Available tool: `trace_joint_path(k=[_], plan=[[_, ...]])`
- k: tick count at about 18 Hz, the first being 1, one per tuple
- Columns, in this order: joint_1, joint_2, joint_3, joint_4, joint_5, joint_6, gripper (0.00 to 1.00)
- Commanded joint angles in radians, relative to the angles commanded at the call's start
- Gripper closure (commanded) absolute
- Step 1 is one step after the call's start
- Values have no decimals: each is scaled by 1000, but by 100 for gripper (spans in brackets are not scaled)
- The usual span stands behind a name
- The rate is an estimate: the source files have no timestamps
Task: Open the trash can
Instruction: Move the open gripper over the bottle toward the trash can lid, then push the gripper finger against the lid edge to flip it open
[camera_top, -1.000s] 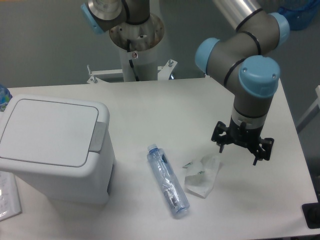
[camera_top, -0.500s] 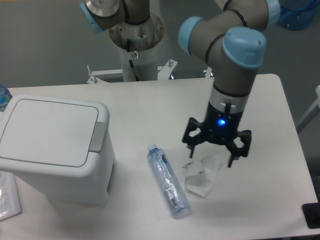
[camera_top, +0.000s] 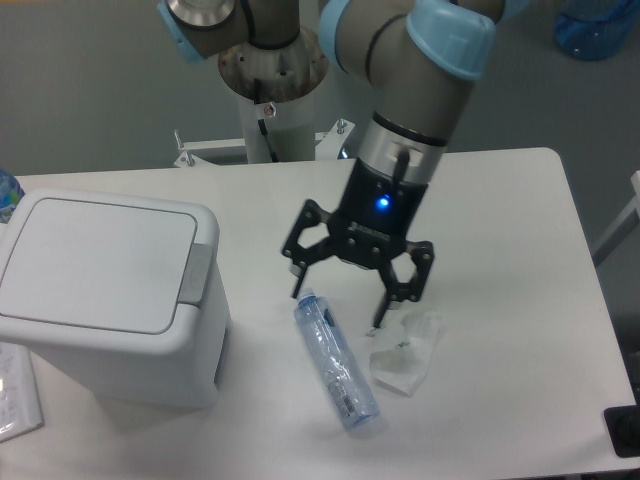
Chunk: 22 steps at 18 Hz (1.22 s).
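Moved: the gripper (camera_top: 338, 308) has slid left, from the table's right side toward the middle.
Trash can (camera_top: 105, 295): near the table's (camera_top: 500, 200) left edge, lid shut.
Fingers: spread apart, holding nothing.
Do well: press the grey tab (camera_top: 196, 272) squarely.
Bottle (camera_top: 335, 362): near the front edge; steer clear.

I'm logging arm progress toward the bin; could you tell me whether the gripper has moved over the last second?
Yes. The gripper has swung leftward toward the trash can, from right of the crumpled plastic to above the bottle.

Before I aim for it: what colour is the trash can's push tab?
Grey, on the white trash can; the push tab shows clearly in the fixed camera view.
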Motion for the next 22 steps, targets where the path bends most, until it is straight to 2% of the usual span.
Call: trace_joint_path(k=[3,5,13,17,22], plan=[[-15,40,-72,6,0,-2,0],[-38,49,-89,6,0,0,0],[-74,38,-95,12,3,3,0],[-89,22,-109,52,8,0,0],[-89,26,-134,60,8,3,0]])
